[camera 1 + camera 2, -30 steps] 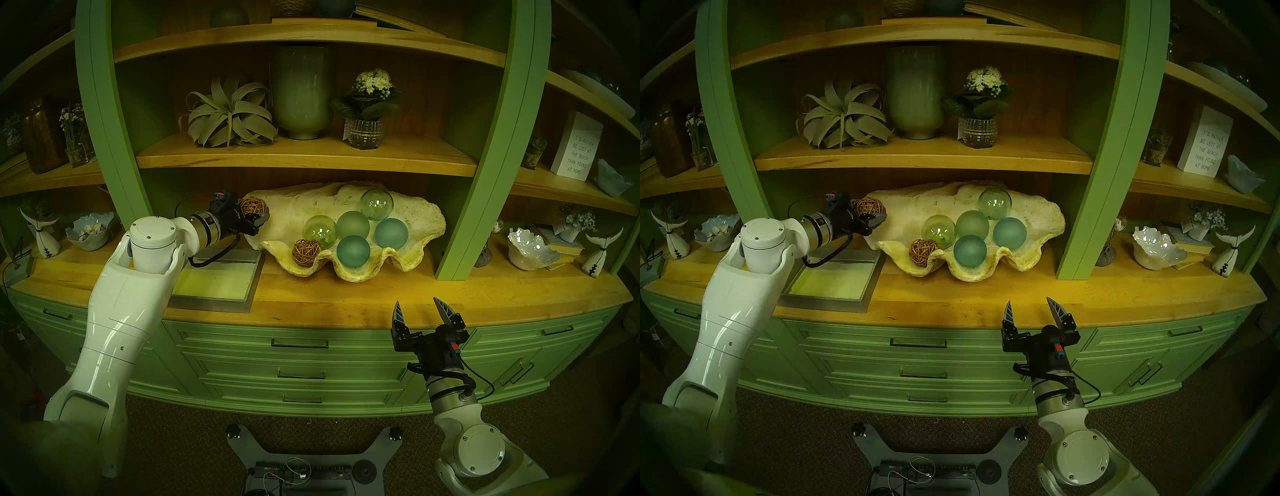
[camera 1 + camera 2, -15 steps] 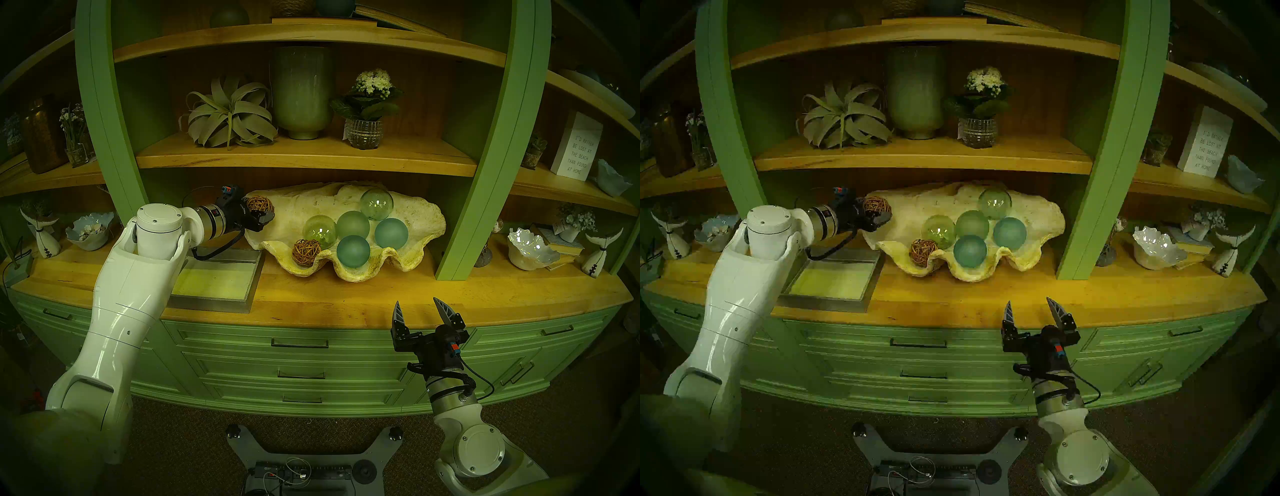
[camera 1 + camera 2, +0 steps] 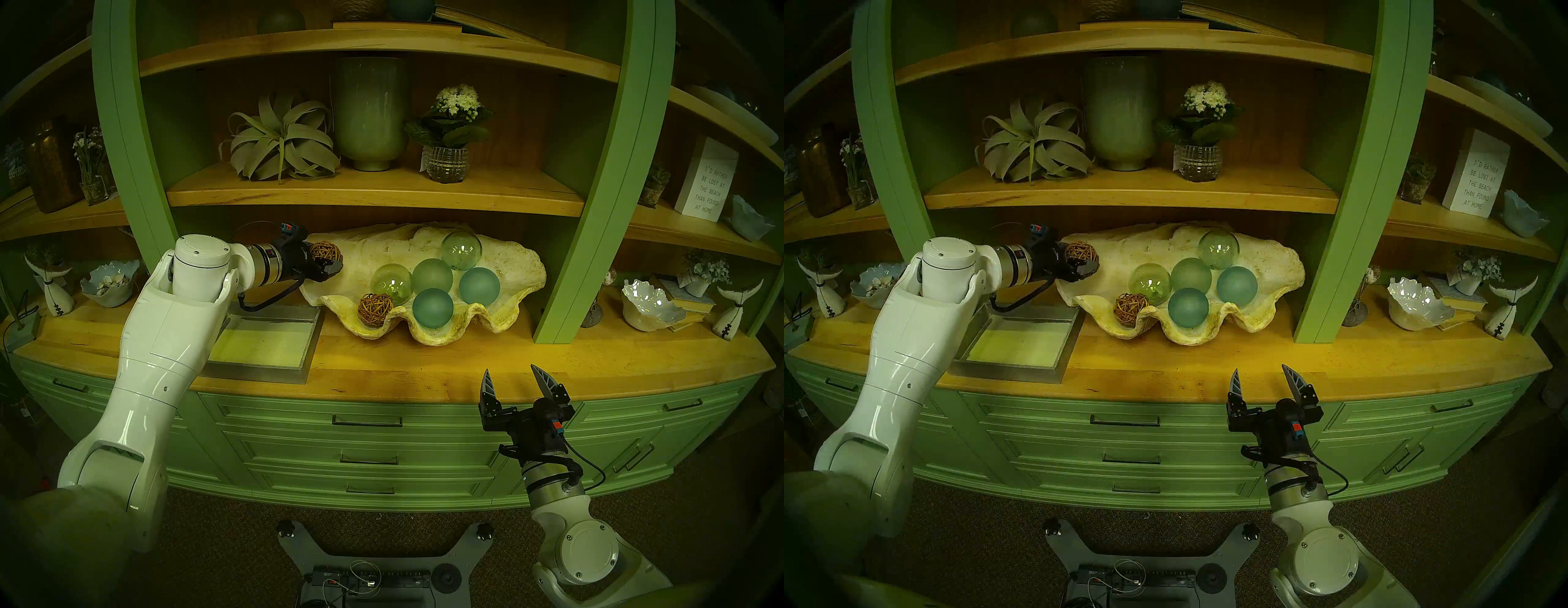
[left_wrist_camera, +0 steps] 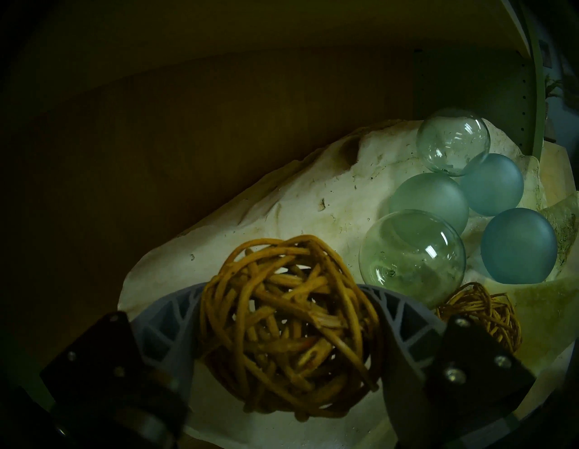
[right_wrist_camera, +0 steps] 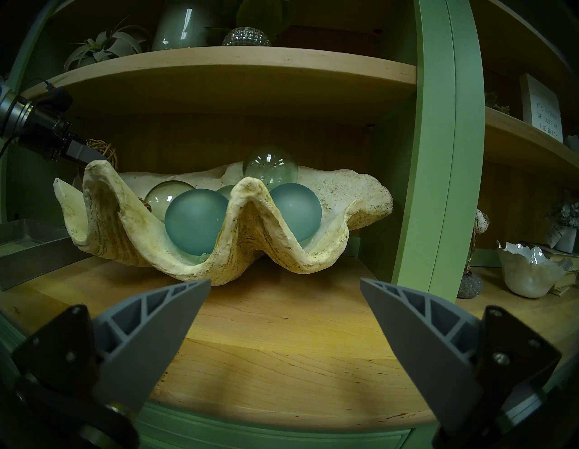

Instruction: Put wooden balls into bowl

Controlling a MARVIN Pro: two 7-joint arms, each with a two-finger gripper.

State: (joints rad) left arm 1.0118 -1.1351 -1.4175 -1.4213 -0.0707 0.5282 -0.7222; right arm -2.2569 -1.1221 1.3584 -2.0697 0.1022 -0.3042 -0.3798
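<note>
- The clam-shell bowl [image 3: 500, 259], one of it, lies on the desk [image 3: 424, 365] just ahead of the left tool [image 3: 329, 260], its near end under the tool's tips. It looks heavy, rough and stiff, and I judge it will stay put if nudged.
- Five glass spheres [image 3: 432, 308] sit in the bowl beyond the left tool: two clear, three frosted. They look smooth, slippery and breakable, so a dropped ball should land short of them.
- Two wooden balls. One wooden ball [image 4: 288, 326] is clamped between the left tool's fingers [image 4: 169, 323], held across its middle, over the bowl's near end. It is open woven twig, so likely very light, a little springy and easy to grip; a hard squeeze could crush strands, I judge.
- The second wooden ball [image 3: 374, 310] already rests in the bowl, ahead of the left tool and touching a clear sphere.
- The right tool [image 3: 513, 375] hangs with its fingers apart and empty before the desk's edge, well apart from the bowl.
</note>
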